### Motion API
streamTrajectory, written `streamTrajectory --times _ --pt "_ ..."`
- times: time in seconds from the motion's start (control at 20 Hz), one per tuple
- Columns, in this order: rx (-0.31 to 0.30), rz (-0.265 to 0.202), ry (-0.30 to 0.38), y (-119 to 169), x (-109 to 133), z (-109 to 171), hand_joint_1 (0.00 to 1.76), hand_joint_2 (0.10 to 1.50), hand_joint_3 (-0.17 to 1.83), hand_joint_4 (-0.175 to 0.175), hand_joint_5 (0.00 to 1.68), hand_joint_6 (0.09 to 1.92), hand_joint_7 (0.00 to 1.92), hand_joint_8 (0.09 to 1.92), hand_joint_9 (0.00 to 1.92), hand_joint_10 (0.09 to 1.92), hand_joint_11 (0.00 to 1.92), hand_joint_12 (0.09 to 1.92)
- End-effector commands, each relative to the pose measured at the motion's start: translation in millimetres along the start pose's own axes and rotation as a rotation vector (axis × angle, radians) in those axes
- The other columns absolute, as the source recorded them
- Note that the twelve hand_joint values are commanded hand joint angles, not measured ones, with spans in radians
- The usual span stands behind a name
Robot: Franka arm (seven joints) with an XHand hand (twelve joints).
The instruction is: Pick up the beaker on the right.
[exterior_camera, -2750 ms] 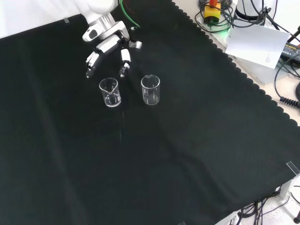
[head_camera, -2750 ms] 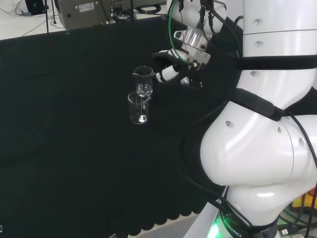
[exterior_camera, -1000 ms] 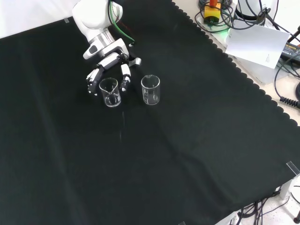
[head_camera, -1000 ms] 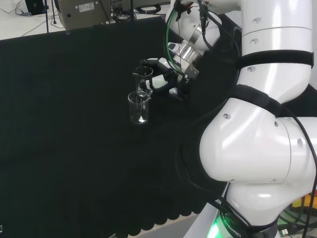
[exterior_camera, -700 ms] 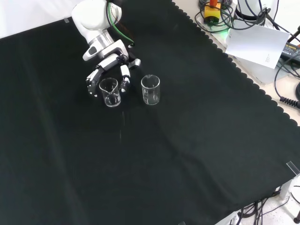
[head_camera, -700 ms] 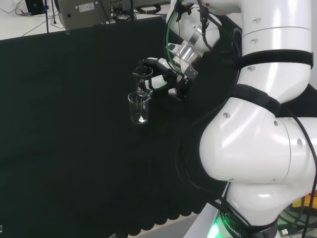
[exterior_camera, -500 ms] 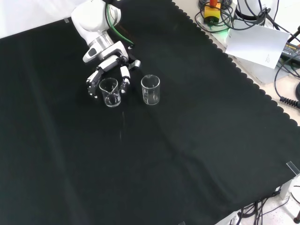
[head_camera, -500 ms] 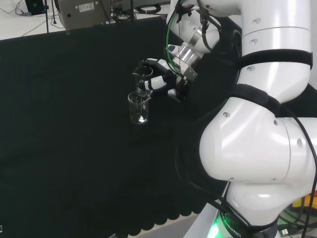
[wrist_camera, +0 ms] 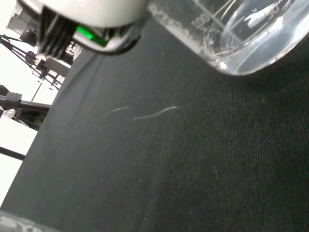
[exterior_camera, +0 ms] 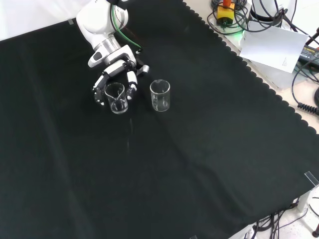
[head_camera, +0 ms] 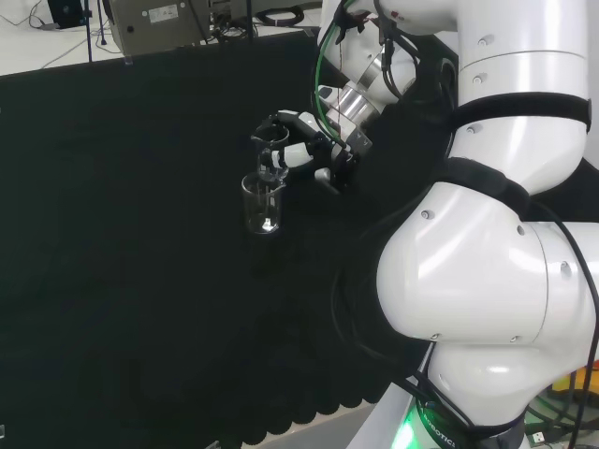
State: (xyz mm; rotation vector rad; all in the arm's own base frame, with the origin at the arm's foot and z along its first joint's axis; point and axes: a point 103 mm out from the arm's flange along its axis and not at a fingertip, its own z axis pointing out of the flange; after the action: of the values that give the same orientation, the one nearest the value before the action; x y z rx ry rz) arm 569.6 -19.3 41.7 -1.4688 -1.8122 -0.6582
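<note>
Two clear glass beakers stand upright on the black cloth. In the front view one beaker is on the left and the other beaker on the right. The hand reaches in from the top, and its fingers curl round both sides of the left beaker, which still rests on the cloth. In the head view that beaker is the farther one, with the hand wrapped about it; the nearer beaker stands free. In the wrist view the beaker's base is close beside a white part of the hand.
The arm's white links fill the head view's right. In the front view, a white sheet and cables lie off the cloth's scalloped edge at the top right. A grey box stands beyond the cloth's far edge in the head view.
The hand came down from behind the beakers to the front view's left one. Its fingers have closed in round that beaker. Neither beaker has moved.
</note>
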Motion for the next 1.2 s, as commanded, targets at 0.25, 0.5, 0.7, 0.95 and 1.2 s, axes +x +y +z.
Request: streamTrajectory --times 0.25,0.5,0.7,0.95,1.2 --pt "-0.121 0.045 -0.127 0 8 -13 1.24 0.92 0.23 -0.017 1.14 0.80 1.13 0.68 1.18 0.44 1.05 0.93" --pt "-0.204 -0.006 -0.210 -1 29 -45 1.33 0.76 0.43 -0.131 1.28 0.57 1.35 0.49 1.51 0.14 1.28 0.73" --pt "-0.206 -0.043 -0.258 -5 48 -72 1.32 0.73 0.44 -0.174 1.37 0.38 1.43 0.33 1.65 0.09 1.35 0.66" --pt "-0.132 -0.039 -0.302 -14 61 -94 1.32 0.72 0.45 -0.175 1.38 0.36 1.44 0.31 1.69 0.10 1.36 0.65" --pt "-0.060 -0.032 -0.341 -35 69 -111 1.32 0.69 0.54 -0.175 1.35 0.44 1.41 0.42 1.73 0.11 1.40 0.57"
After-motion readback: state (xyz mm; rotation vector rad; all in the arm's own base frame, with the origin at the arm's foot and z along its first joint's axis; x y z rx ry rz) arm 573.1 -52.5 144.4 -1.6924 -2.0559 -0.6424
